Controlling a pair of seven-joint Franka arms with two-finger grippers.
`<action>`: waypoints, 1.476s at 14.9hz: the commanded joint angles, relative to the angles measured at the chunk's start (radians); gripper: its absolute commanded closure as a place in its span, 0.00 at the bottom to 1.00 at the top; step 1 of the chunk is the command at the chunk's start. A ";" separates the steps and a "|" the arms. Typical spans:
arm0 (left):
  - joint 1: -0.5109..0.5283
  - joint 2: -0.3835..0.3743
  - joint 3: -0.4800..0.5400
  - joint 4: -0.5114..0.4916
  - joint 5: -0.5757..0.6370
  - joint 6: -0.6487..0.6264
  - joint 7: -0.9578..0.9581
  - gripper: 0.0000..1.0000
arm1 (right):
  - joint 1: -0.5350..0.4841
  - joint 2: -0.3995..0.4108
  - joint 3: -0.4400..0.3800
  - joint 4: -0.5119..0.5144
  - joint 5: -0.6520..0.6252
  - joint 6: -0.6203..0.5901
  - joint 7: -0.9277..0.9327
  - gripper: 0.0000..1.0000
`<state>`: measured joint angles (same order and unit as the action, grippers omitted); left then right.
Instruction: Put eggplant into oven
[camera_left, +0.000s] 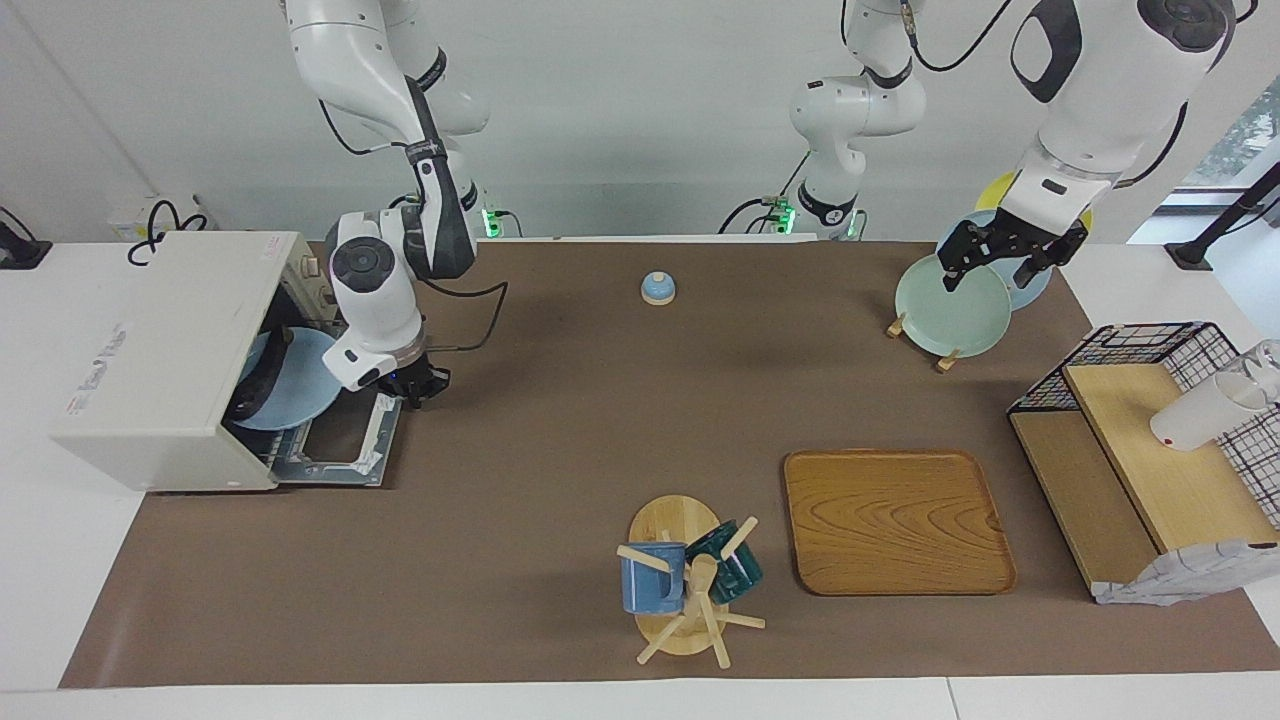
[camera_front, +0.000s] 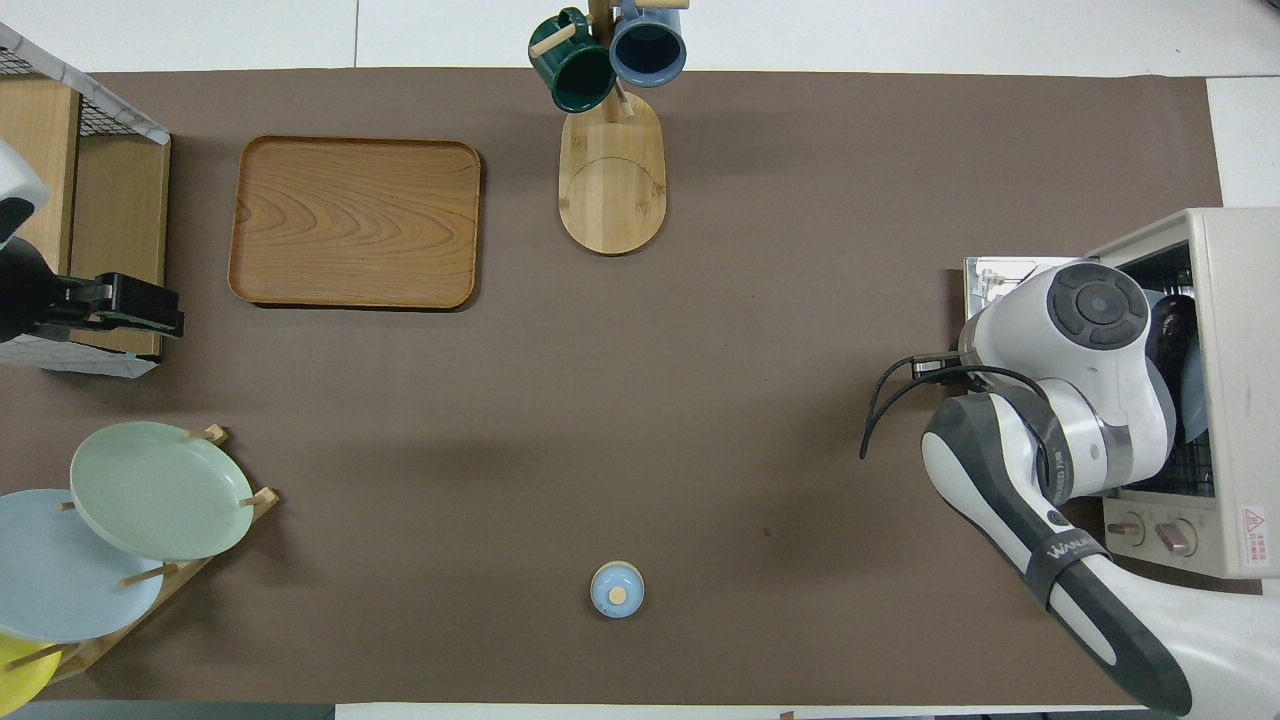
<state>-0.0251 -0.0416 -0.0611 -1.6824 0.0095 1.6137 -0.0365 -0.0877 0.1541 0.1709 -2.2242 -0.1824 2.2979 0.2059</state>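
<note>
The cream-white oven (camera_left: 170, 350) stands at the right arm's end of the table with its door (camera_left: 335, 445) dropped open. Inside, the dark eggplant (camera_left: 263, 382) lies along the edge of a light blue plate (camera_left: 310, 385); in the overhead view the eggplant (camera_front: 1172, 325) shows in the oven (camera_front: 1235, 300) mouth. My right gripper (camera_left: 417, 392) is shut with nothing in it, just outside the door's edge, low over the mat. My left gripper (camera_left: 988, 278) hangs open between the plate rack and the shelf, holding nothing.
A pale green plate (camera_left: 950, 305) stands in the rack at the left arm's end. A wooden tray (camera_left: 895, 520) and a mug tree (camera_left: 690, 585) lie farther from the robots. A small blue knobbed lid (camera_left: 657, 288) sits nearer the robots. A wire-and-wood shelf (camera_left: 1150, 440) holds a white cup (camera_left: 1200, 412).
</note>
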 joint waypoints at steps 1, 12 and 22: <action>-0.010 0.003 0.009 0.010 0.021 -0.015 -0.003 0.00 | -0.012 -0.005 0.005 -0.012 -0.037 0.014 -0.002 1.00; -0.010 0.003 0.009 0.010 0.021 -0.015 -0.003 0.00 | -0.007 0.004 0.010 0.191 -0.189 -0.230 -0.052 1.00; -0.010 0.003 0.009 0.010 0.023 -0.015 -0.003 0.00 | -0.173 -0.064 0.002 0.268 -0.101 -0.345 -0.319 1.00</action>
<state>-0.0251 -0.0416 -0.0611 -1.6824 0.0095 1.6137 -0.0365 -0.1884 0.0625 0.1866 -1.9625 -0.2573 1.9235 -0.0402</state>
